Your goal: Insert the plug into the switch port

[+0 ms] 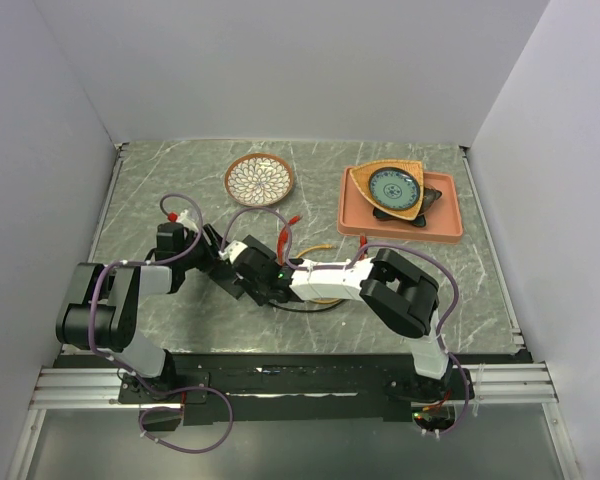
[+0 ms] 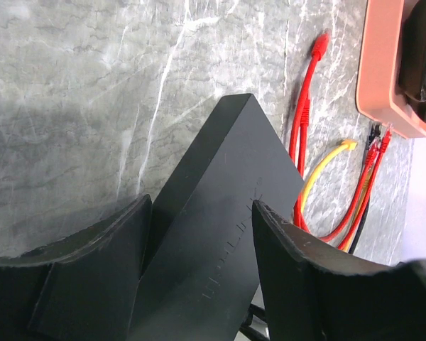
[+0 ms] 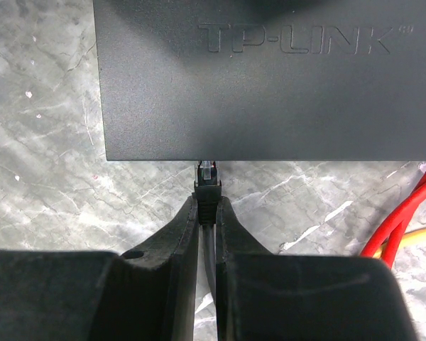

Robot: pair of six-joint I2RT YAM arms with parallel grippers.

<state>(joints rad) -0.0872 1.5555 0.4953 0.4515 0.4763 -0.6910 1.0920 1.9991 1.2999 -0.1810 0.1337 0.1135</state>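
Right pincer (image 3: 207, 207): I am clenching it on the plug (image 3: 207, 186), fingers nearly meeting, the black boot pinched between the tips and the clear nose sticking out ahead.

The nose is sitting right at the near edge of the switch (image 3: 270, 78). I cannot tell whether it is entering a socket; that face is hidden from my wrist view.

Left pincer (image 2: 199, 206): I am closing on the switch across its width, one finger (image 2: 113, 249) lying against its side wall and the other overlapping the far edge of its top. The jaws are standing wide around the box.

From above, the switch is lying on the marble table (image 1: 160, 190) between my two arms, near the front and a little left of centre, with both wrists crowding over it.

Red cables (image 2: 302, 121) and a yellow cable (image 2: 323, 167) are trailing on the table just beside the switch.

Toward the back right, a salmon tray (image 1: 450, 228) is holding an orange three-cornered dish (image 1: 365, 175) with a teal bowl (image 1: 392, 186) in it. A round patterned plate (image 1: 259, 180) is sitting at the back, well apart from the switch.
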